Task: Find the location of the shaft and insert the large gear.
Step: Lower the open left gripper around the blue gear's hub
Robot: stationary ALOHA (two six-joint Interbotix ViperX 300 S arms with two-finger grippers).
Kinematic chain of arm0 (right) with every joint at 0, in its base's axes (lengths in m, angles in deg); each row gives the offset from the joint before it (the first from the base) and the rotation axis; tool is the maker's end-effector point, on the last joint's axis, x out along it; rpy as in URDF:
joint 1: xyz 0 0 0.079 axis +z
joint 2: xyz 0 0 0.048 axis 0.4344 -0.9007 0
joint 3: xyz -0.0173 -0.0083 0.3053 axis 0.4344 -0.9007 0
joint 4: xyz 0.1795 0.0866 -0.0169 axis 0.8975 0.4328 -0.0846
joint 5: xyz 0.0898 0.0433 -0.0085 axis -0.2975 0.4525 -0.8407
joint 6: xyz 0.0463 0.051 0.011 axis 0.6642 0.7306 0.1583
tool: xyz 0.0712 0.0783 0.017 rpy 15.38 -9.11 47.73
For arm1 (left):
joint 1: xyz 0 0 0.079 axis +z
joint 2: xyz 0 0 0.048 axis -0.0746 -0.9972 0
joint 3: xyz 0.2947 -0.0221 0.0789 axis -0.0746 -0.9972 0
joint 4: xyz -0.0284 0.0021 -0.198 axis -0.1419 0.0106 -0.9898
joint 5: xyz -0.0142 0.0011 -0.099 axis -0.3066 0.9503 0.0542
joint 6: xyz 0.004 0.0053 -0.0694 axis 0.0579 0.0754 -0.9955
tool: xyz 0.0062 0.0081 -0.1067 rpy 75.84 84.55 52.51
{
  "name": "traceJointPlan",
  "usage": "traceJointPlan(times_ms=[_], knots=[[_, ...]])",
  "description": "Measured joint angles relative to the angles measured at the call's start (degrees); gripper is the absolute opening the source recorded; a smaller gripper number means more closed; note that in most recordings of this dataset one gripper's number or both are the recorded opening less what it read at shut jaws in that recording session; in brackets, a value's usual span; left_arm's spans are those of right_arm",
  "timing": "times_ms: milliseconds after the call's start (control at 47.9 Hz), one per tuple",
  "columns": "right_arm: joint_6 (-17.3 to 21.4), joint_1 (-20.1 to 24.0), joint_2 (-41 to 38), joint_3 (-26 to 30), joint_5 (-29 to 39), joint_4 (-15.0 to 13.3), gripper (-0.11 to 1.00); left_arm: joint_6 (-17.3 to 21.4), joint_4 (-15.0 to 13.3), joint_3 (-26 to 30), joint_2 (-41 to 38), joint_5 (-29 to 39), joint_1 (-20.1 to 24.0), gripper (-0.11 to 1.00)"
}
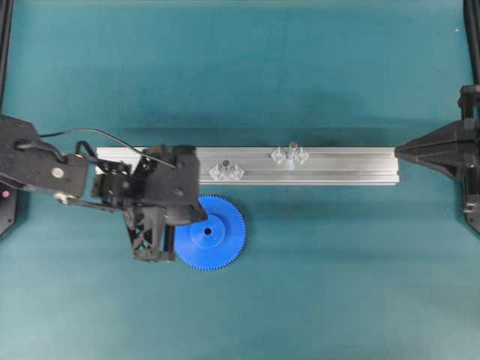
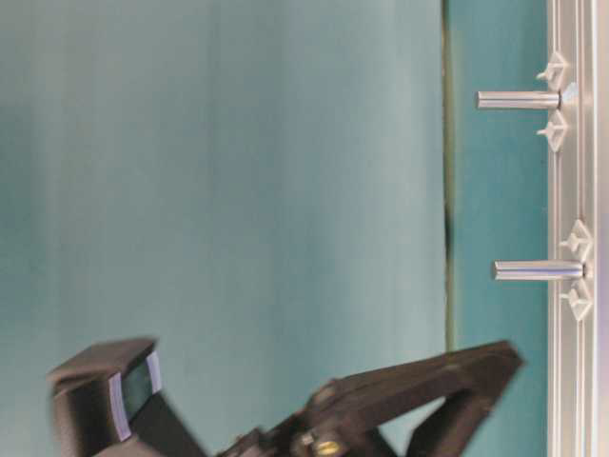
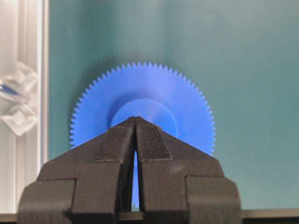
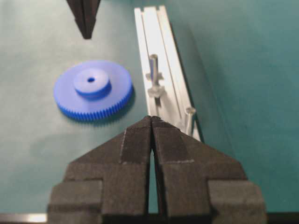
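Overhead view: no readable writing anywhere.
Left claw (image 3: 135, 122): fingers together, above gear's edge.
Large gear (image 1: 214, 233): blue, fine-toothed, raised holed hub, flat on desk (image 1: 300, 285).
Shaft (image 1: 225, 166): upright on rail (image 1: 345, 166).
Right claw (image 4: 152, 122): pressed together, empty.

My right gripper (image 4: 152, 122) pressed closed in the foreground, large gear (image 4: 92, 88) flat on my teal table (image 4: 243, 70), beside the rail (image 4: 161, 46) with two upright pins, left gripper (image 4: 84, 18) tip above the gear.
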Motion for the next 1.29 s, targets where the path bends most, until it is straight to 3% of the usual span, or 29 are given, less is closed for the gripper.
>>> traceJointPlan(times_ms=[146, 480, 1023, 1294], knots=[[0.26, 0.0, 0.44, -0.35, 0.35, 0.0, 0.0, 0.62, 0.0, 2.64, -2.2, 3.78, -0.26, 0.0], [1.67, -0.35, 1.05, -0.97, 0.35, 0.0, 0.0, 6.94, 0.09, 7.29, -6.94, 12.13, -0.53, 0.0], [1.67, -0.44, 1.49, -1.58, 0.62, -0.09, 0.0, 6.94, 0.0, 17.58, -15.12, 27.33, -0.53, 0.0], [1.67, -0.53, 1.58, -1.58, 0.53, 0.0, 0.0, 6.77, 0.09, 20.39, -16.61, 30.06, -0.62, 0.0]])
